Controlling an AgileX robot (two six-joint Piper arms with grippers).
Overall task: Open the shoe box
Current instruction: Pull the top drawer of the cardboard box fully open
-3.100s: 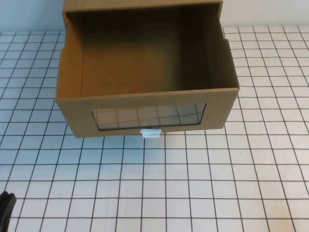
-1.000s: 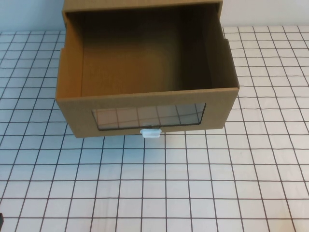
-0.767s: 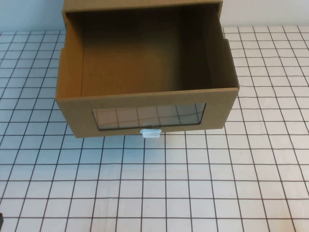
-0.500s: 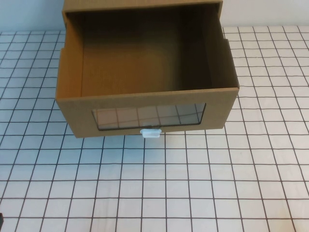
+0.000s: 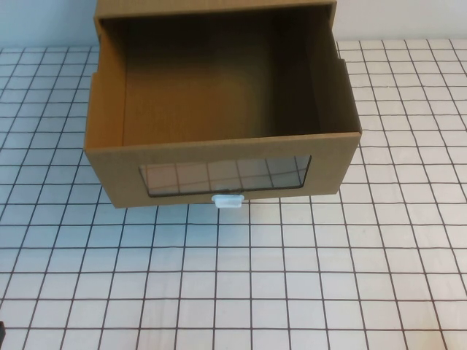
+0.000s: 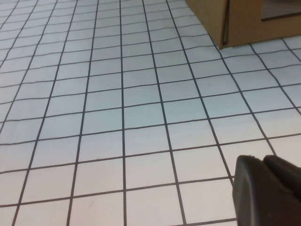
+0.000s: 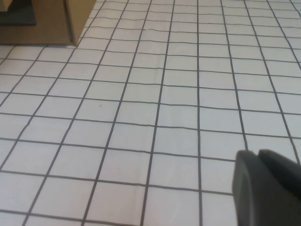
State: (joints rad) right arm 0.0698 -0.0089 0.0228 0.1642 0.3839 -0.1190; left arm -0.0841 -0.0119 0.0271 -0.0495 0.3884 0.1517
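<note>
The brown cardboard shoe box (image 5: 219, 168) stands at the back middle of the table, its drawer pulled out toward me and empty inside. The drawer front has a clear window and a small white pull tab (image 5: 228, 199). My left gripper (image 6: 261, 162) sits shut over the gridded table near the front left, holding nothing, well away from the box corner (image 6: 244, 23). Only a dark sliver of it (image 5: 2, 334) shows in the high view. My right gripper (image 7: 257, 155) is shut and empty low over the table, far from the box corner (image 7: 51, 23), and out of the high view.
A white tablecloth with a black grid (image 5: 292, 277) covers the table. The box's outer sleeve (image 5: 211, 6) reaches the back edge against a pale wall.
My left gripper has drawn back toward the front left corner of the high view since the earliest frame. The box and drawer have not moved.
</note>
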